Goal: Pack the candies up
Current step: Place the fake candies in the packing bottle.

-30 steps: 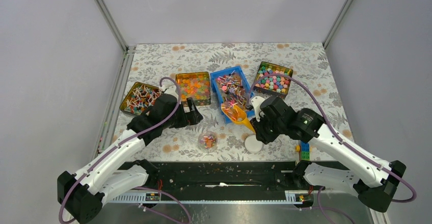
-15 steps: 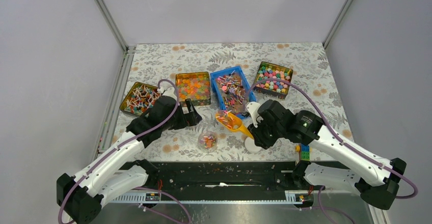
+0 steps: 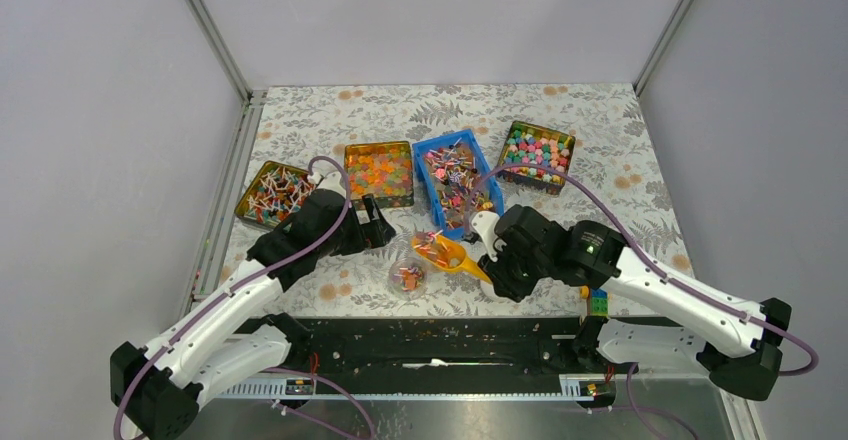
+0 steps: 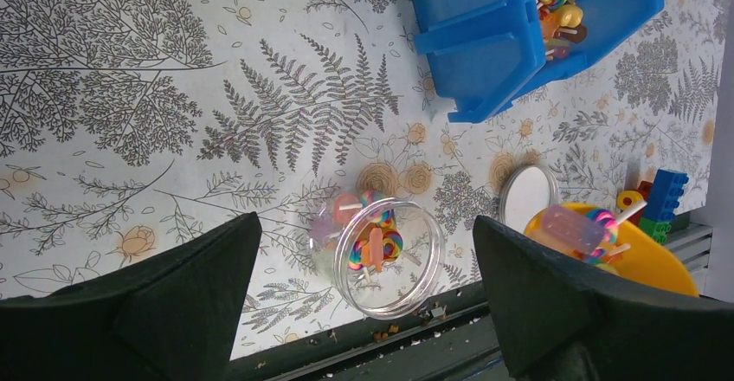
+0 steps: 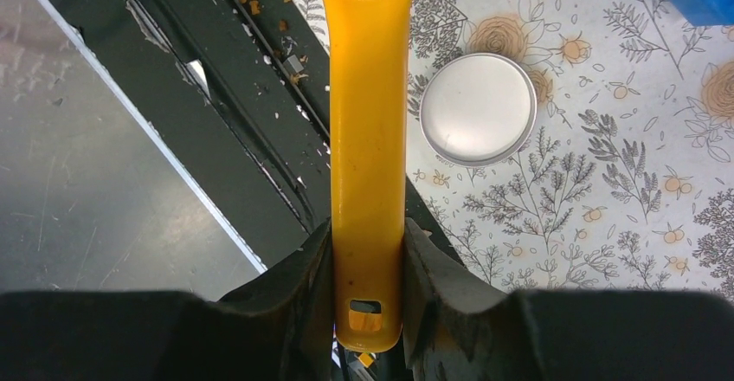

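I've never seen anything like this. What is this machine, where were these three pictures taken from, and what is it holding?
Two robot arms are bolted at the near edge of a table, each ending in a two-finger gripper. The wide picture is from a camera above and behind them; the other two are from cameras on the wrists, looking past the fingers. On the flowery table stand a blue bin of candies, metal tins of sweets, a small clear jar with a few candies inside, and a white lid. The right gripper is shut on a yellow scoop carrying candies close to the jar. The left gripper is open and empty.
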